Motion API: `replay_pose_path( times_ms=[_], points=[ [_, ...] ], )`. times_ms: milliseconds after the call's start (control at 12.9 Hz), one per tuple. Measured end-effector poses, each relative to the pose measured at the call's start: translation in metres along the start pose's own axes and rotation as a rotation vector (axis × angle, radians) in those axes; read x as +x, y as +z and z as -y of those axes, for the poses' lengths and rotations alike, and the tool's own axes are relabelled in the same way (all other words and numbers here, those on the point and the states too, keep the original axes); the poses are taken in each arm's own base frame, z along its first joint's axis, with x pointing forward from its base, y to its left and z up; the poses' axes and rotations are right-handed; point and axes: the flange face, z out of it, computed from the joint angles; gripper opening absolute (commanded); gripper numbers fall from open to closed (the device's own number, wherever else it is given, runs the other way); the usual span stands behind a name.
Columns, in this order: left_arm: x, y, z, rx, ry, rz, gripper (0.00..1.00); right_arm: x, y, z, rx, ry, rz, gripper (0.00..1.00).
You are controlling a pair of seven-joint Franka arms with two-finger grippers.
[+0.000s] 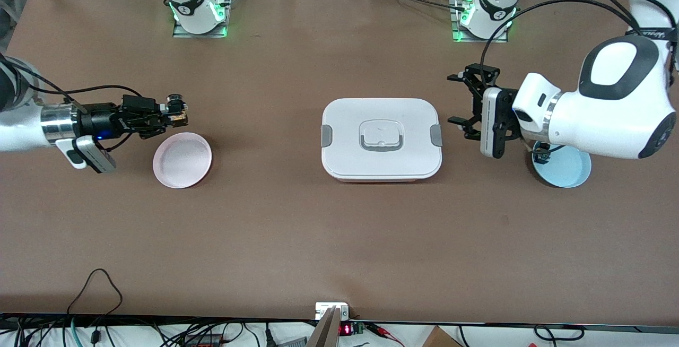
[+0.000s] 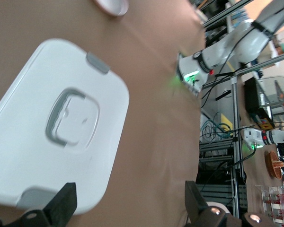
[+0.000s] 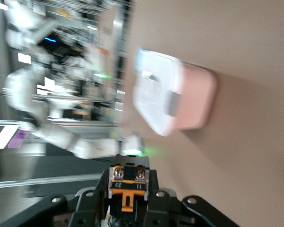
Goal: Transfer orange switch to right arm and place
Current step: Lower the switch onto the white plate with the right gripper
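My right gripper (image 1: 176,112) is shut on the orange switch (image 1: 177,107), a small black part with an orange cap. It holds the switch in the air over the table, just off the rim of the pink plate (image 1: 182,159). In the right wrist view the switch (image 3: 128,187) sits clamped between the black fingers (image 3: 90,203). My left gripper (image 1: 457,98) is open and empty, in the air beside the white lidded box (image 1: 381,138), toward the left arm's end. The left wrist view shows its two fingertips (image 2: 61,203) wide apart with nothing between them.
The white lidded box with grey clips (image 2: 52,127) stands mid-table and also shows in the right wrist view (image 3: 173,97). A blue plate (image 1: 570,172) under the left arm holds a small green-capped switch (image 1: 542,154). The pink plate's edge shows in the left wrist view (image 2: 111,5).
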Motion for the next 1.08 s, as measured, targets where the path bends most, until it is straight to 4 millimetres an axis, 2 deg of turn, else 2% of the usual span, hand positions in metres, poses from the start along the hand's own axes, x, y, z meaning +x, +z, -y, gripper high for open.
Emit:
replay_pose_path(
  times_ms=[154,309,386,541,618,695,850,927,1081],
  points=[
    [-0.013,-0.021,-0.005,0.123,-0.139,0.109,1.00,-0.001,-0.022,0.013,-0.220,0.069,0.052,0.00],
    [-0.023,-0.044,-0.013,0.271,-0.276,0.179,1.00,0.001,-0.033,0.023,-0.448,0.164,0.070,0.00],
    [-0.027,-0.051,-0.016,0.332,-0.322,0.202,1.00,0.004,-0.029,0.031,-0.568,0.209,0.081,0.00],
    [-0.038,-0.062,-0.011,0.412,-0.420,0.218,1.00,0.013,-0.008,0.044,-0.759,0.263,0.075,0.00],
    [-0.048,-0.072,-0.004,0.455,-0.477,0.214,1.00,0.015,0.004,0.040,-0.841,0.279,0.055,0.00],
    [-0.059,-0.087,0.001,0.512,-0.531,0.191,1.00,0.015,0.020,0.027,-0.909,0.287,0.026,0.00],
    [-0.074,-0.115,0.000,0.624,-0.659,0.099,1.00,0.001,0.048,-0.008,-0.965,0.286,-0.023,0.00],
    [-0.077,-0.121,-0.005,0.674,-0.758,0.040,1.00,-0.007,0.057,-0.026,-0.973,0.294,-0.042,0.00],
    [-0.081,-0.121,-0.019,0.744,-0.948,-0.053,1.00,-0.022,0.073,-0.060,-0.988,0.313,-0.089,0.00]
  ],
)
